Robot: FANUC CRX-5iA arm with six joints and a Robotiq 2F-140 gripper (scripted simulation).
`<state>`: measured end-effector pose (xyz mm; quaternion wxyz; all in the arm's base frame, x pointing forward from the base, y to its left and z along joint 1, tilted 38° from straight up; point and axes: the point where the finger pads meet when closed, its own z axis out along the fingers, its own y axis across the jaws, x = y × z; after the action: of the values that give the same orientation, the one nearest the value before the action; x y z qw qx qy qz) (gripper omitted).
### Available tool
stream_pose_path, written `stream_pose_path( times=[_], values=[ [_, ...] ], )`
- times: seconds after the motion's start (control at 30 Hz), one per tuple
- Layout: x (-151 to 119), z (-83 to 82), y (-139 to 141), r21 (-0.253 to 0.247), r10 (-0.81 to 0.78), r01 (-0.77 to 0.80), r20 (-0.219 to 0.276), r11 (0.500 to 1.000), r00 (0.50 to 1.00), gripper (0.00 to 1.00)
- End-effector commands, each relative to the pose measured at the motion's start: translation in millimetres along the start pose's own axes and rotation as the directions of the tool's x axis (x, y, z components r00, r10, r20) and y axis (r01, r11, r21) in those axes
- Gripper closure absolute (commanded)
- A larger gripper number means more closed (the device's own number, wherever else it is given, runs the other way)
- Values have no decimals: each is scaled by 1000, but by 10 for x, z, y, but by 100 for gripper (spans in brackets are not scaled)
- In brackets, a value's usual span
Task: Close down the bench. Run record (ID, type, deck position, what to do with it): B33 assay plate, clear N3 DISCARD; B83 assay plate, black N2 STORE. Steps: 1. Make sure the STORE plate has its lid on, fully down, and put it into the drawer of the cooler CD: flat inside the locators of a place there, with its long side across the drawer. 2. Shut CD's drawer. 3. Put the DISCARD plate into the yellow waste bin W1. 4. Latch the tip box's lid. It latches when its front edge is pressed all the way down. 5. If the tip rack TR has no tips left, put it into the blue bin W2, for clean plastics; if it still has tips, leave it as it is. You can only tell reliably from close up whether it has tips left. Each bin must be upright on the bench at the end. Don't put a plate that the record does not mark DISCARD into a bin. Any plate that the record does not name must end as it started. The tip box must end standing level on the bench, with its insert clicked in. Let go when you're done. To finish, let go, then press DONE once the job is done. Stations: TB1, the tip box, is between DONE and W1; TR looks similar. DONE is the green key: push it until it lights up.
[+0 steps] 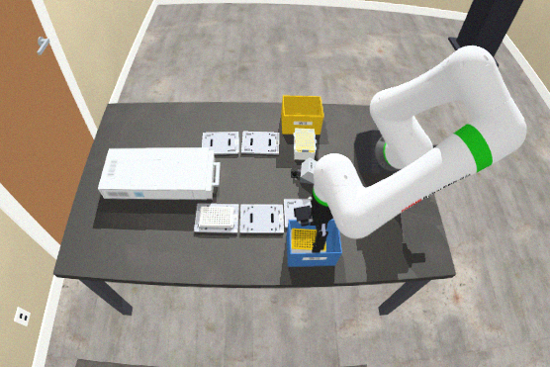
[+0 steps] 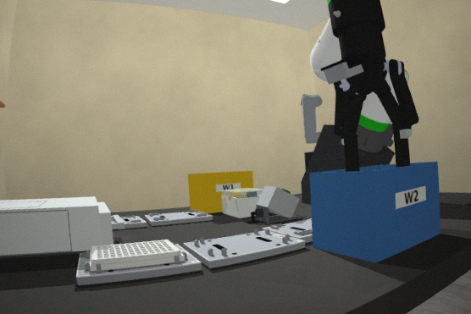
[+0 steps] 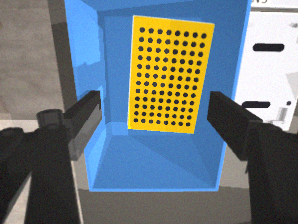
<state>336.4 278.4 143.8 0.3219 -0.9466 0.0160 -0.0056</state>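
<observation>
The yellow tip rack TR (image 1: 302, 238) (image 3: 170, 75) lies inside the blue bin W2 (image 1: 317, 256) (image 2: 360, 214) (image 3: 150, 167), flat on its floor. All the holes in its top face look dark. My gripper (image 1: 311, 240) (image 2: 377, 165) (image 3: 155, 105) is open; its fingers reach down into the bin's mouth on either side of the rack and do not touch it. The bin stands upright at the bench's front edge. The cooler CD (image 1: 155, 173) (image 2: 47, 224) stands at the left with its drawer in.
The yellow bin W1 (image 1: 303, 112) (image 2: 207, 190) stands at the back. The tip box (image 1: 304, 143) (image 2: 239, 203) is in front of it, its grey lid (image 2: 277, 201) tipped up. A white plate (image 1: 216, 217) (image 2: 133, 252) sits on a front nest. The other nests (image 1: 261, 218) are bare.
</observation>
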Motion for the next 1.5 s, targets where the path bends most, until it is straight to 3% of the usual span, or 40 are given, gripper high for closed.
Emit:
stream_pose_path(
  times=[0.0,1.47],
  values=[
    [4,-61,-1,0,0,0,-1,1000,1000,30],
    [4,-568,-1,0,0,0,-1,1000,1000,30]
  ],
)
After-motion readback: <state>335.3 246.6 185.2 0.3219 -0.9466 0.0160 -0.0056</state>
